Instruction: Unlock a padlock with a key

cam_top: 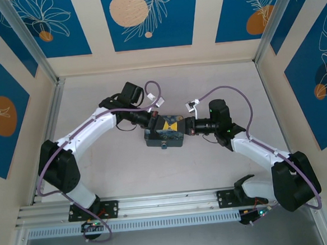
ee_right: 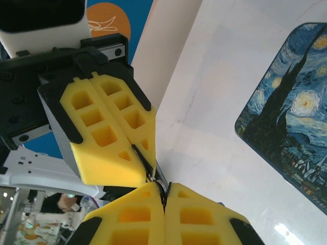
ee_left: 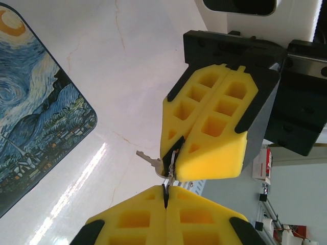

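Two yellow-fingered hands, the left hand (ee_left: 166, 198) and the right hand (ee_left: 172, 161), meet tip to tip, both pinched fully shut. A small silvery metal key (ee_left: 147, 157) is clamped between their tips.

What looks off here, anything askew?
The left fingers and right fingers are both shut tip to tip on one key, which juts out sideways between them. Nothing else stands out.

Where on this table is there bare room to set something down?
Bare table between the box and the near rail, and between the box and the back wall. Crowded at the box, where left gripper and right gripper meet on the key.
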{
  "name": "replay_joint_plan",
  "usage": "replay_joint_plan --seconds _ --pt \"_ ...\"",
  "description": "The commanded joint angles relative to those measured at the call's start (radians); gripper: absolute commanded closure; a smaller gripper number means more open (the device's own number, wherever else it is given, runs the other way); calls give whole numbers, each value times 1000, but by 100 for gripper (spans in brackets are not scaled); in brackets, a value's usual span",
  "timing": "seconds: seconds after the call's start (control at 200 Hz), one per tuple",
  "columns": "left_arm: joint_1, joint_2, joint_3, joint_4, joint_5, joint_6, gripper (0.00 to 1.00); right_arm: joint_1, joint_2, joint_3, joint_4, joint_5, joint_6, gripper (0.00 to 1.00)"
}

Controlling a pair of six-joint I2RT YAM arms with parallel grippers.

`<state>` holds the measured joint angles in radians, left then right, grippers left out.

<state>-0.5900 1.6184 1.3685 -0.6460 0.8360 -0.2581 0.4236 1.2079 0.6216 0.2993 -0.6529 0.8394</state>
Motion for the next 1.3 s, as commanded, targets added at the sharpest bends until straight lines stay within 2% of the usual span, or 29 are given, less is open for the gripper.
replay_joint_plan --seconds 0.0,0.06,0.16,0.255,0.435,0.63,0.76,0.905,1.055,1.29 --pt "4 -27 -14 61 -5 -36 99 11 -25 0 0 -14 -11 100" --pt "7 -42 -36 116 -27 -96 79 14 -43 -2 -35 24 -20 100" --pt "17 -85 -84 221 -76 -214 56 29 -84 -9 -122 145 -46 100" --pt "29 -128 -133 317 -130 -358 41 49 -126 -22 -186 263 -71 100" --pt "30 -190 -235 482 -211 -672 32 117 -196 -24 -267 520 -119 100" --pt "24 -203 -323 566 -280 -984 31 246 -225 13 -283 794 -247 100" --pt "4 -207 -348 571 -334 -1092 32 320 -203 56 -259 873 -330 100" --pt "-6 -200 -333 550 -349 -1116 37 390 -149 130 -280 928 -415 100" --pt "-24 -186 -331 558 -348 -1130 47 463 -102 188 -294 1012 -502 100" --pt "-39 -194 -362 582 -358 -1154 56 566 -50 224 -262 1209 -640 100"
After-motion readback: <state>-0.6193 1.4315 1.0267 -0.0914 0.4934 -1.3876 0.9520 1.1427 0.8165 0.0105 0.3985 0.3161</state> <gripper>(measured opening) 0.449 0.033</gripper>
